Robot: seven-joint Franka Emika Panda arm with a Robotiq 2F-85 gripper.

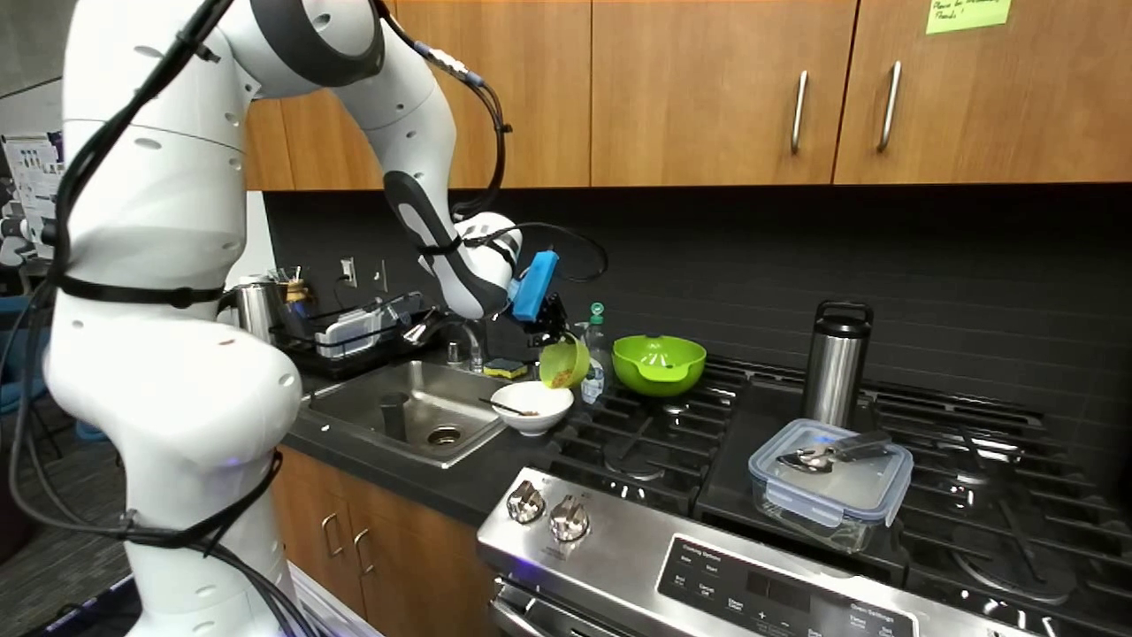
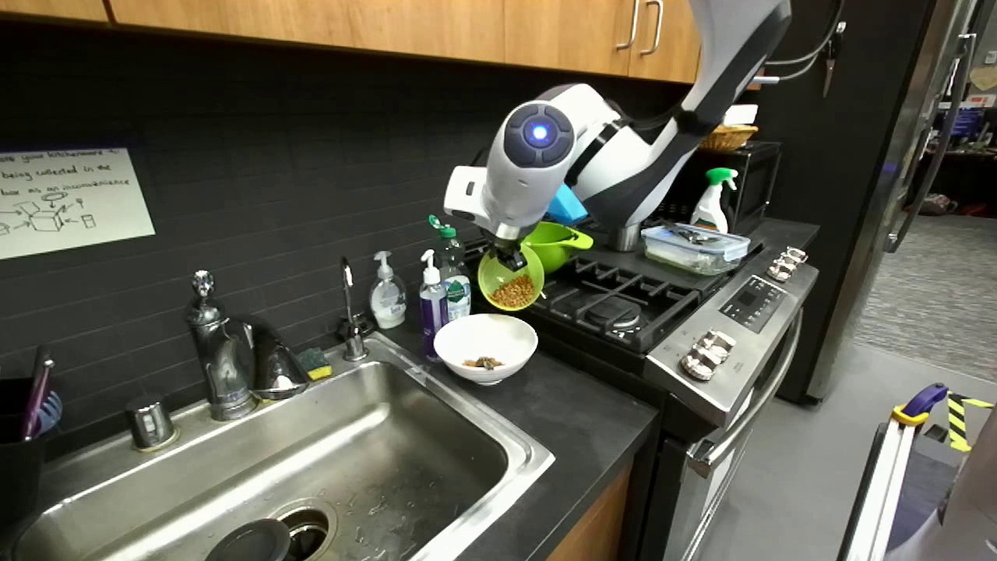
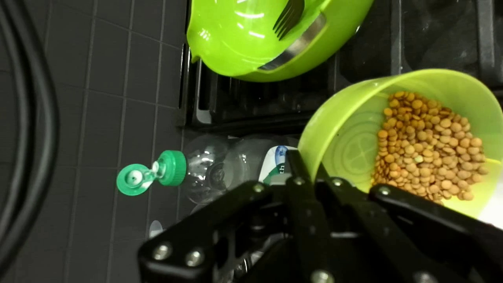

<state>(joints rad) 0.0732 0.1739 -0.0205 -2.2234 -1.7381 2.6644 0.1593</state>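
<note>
- A round light-green plastic cup [image 3: 355,131] hangs tilted just above a round white bowl [image 2: 491,336], its mouth turned sideways and downward; whether the two touch, I cannot tell.
- The end effector [image 3: 309,169] is pinched narrow on the cup's side, one black finger inside the rim and one outside.
- Small orange-brown lentils [image 3: 428,151] lie gathered against the cup's lower side.
- The bowl stands upright on the black worktop [image 2: 576,421], between the stainless-steel sink [image 2: 436,444] and the steel-and-black gas stove [image 1: 610,548]. Brown pieces [image 2: 483,363] lie at its bottom; in an exterior view a slim dark utensil [image 1: 506,407] leans across its rim.
- Near the bowl stand a clear bottle with a green flip cap [image 2: 456,284], a purple-and-clear pump bottle [image 2: 434,308] and a rounded clear soap dispenser [image 2: 388,300].
- On the stove sits a bright-green plastic bowl with a spout [image 1: 659,358], a dark fork [image 3: 290,17] inside.
- Farther along, a steel flask with a black lid [image 1: 831,380] stands beside a clear container with a pale-blue-edged lid [image 1: 836,494]; a metal spoon [image 1: 809,460] lies on top.
</note>
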